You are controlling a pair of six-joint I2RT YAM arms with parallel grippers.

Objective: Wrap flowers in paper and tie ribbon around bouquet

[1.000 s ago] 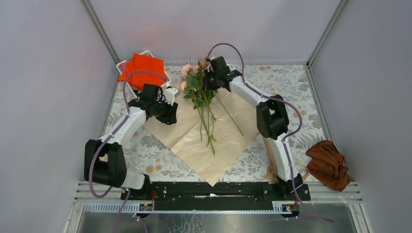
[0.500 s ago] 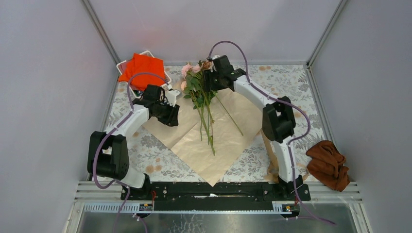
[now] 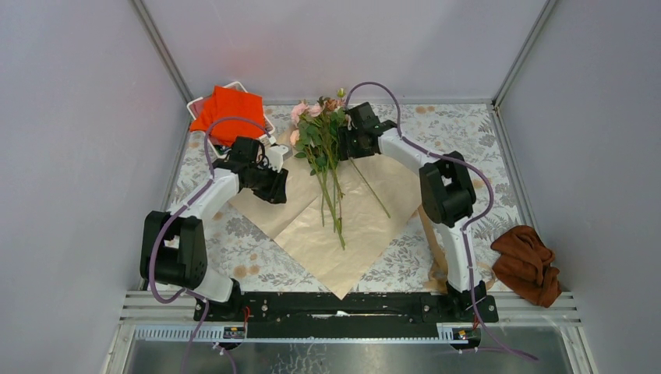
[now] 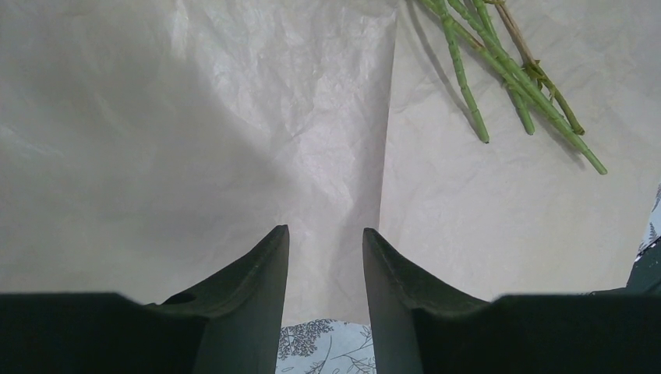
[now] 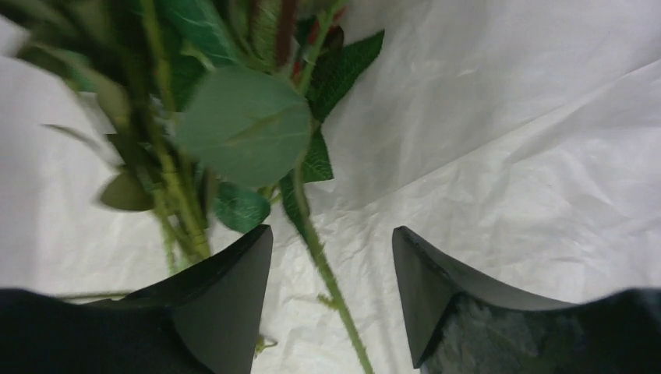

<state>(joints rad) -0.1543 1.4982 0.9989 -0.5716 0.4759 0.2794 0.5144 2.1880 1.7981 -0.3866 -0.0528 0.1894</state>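
Overhead view of a tabletop; a tan kraft paper (image 3: 355,234) lies flat as a diamond, and every place here is given relative to it; the flowers (image 3: 318,131), pink roses with green leaves, lie with their heads over the paper's far corner and their stems (image 3: 335,206) running down its middle; one stray stem (image 3: 371,187) angles off toward the paper's right side. The right gripper (image 5: 331,230) sits at the leafy heads by the far corner, jaws wide, a stem passing loosely between them without being pinched. The left gripper (image 4: 326,230) hovers low over the paper's left part, near its edge, jaws partly apart and empty, aligned with a crease or overlapping edge in the sheet. The step in hand seems to be settling the bunch before wrapping; to do it well, the stray stem likely needs gathering into the middle, and the left jaws should take only the paper's edge, folding it over the stems without dragging them; the ribbon cannot be made out for certain.
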